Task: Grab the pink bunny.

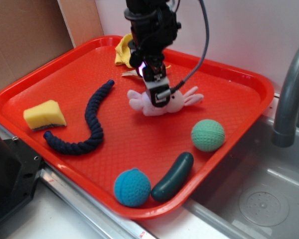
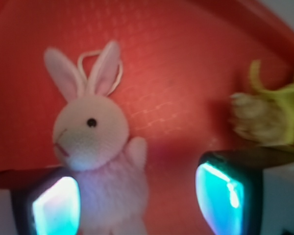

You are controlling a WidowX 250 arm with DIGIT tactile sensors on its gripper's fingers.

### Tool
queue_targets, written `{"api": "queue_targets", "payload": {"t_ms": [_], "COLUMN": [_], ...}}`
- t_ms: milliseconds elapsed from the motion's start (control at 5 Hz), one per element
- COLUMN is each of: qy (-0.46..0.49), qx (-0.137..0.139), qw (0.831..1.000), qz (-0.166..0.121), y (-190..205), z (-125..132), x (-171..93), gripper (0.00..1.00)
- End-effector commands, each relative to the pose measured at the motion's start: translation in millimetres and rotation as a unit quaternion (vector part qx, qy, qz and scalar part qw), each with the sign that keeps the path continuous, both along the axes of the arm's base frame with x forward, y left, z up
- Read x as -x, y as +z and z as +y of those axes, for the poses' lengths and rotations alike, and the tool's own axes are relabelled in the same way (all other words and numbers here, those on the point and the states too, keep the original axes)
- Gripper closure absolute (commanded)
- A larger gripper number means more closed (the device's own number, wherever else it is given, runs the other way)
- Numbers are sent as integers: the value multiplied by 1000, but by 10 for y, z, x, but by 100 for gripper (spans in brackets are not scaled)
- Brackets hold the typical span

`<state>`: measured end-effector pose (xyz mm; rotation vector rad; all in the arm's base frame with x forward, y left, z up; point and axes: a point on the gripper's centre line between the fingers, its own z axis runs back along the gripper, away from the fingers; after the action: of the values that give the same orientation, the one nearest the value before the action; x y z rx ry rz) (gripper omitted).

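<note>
**Claw down over the bunny**

Closest to us, the blue ball [image 1: 132,186] sat by the tray [image 1: 239,82] edge. Further in, our claw [image 1: 159,98] hung spread wide, not squeezing. We saw the pink bunny [image 2: 95,147] lying mid-tray against one finger [image 2: 56,205], probably so it could be pinched.

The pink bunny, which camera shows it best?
The wrist view: the pink bunny fills the frame, face and ears clear, between the fingers. The exterior view shows it small, partly hidden behind the gripper.

bare tray [image 1: 139,134] floor all round the pink bunny [image 1: 162,102], yellow cloth [image 1: 123,50] near behind, green ball [image 1: 208,135] well apart
</note>
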<state>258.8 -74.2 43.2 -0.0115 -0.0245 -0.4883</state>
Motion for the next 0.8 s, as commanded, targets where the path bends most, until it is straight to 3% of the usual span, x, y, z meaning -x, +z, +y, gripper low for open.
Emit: {"api": "queue_targets", "payload": {"t_ms": [0, 200, 400, 600], "qy": [-72, -73, -53, -32], "qx": [30, -2, 4, -7], "qw": [997, 997, 999, 999], "qz": [-4, 5, 0, 2], "y": [-73, -161, -167, -139], "z": [-271, -310, -270, -209], "x": [122, 145, 138, 138], "gripper": [0, 0, 100, 100]}}
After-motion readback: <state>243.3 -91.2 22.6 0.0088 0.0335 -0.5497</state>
